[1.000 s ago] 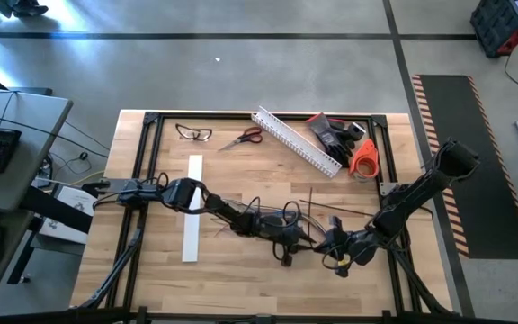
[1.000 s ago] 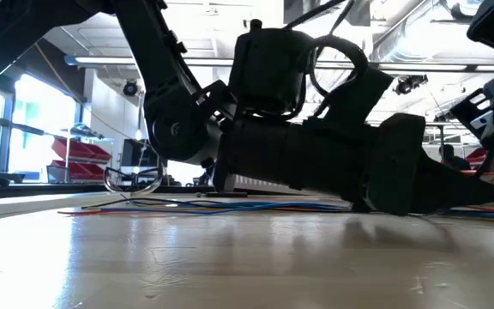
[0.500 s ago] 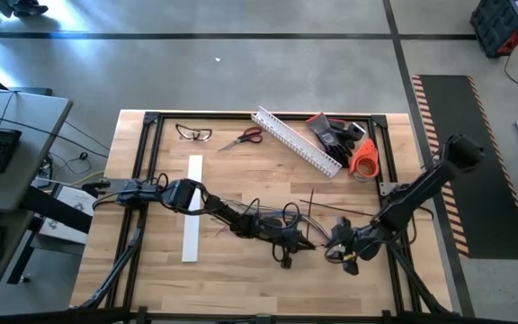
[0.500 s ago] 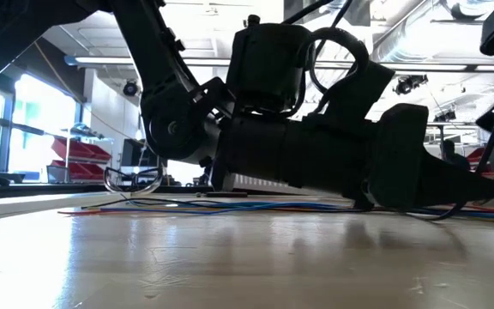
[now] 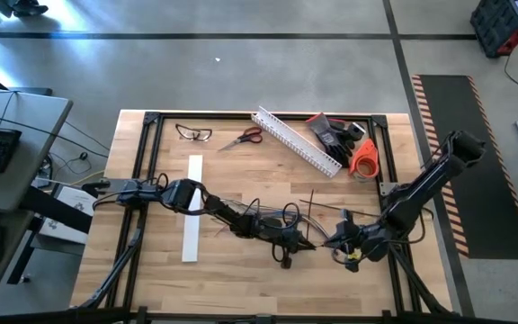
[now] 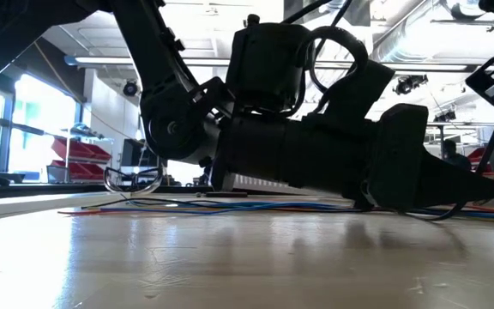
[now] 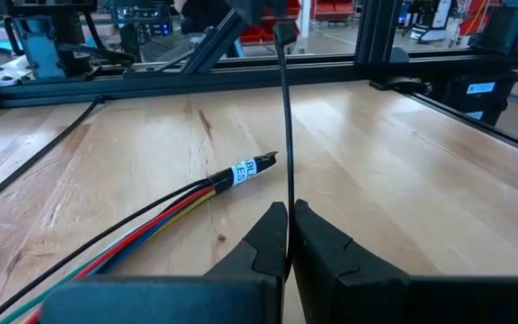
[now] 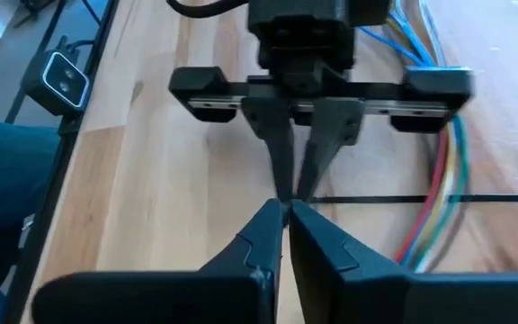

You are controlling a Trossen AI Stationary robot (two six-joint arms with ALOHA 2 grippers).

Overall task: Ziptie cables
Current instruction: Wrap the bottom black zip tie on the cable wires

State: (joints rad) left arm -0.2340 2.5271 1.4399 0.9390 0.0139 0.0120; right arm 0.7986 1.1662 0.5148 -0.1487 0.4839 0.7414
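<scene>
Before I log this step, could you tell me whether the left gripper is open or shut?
Shut: the left gripper has its fingers pressed together on a ziptie.

L gripper [image 5: 311,244] & R gripper [image 5: 328,245] tip-to-tip at table centre-front, both jaws closed.

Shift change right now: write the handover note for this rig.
Left gripper: shut on a ziptie, low over the table's middle.
Right gripper: shut, tip to tip with the left one, apparently pinching the same ziptie.
Cables: loose on the wood beside the left gripper, coloured wires ending in a labelled sleeve.
More zipties lie nearby.
Done: one ziptie picked up.
Left: loop it round the cables, cinch; nothing looks tied yet.
</scene>
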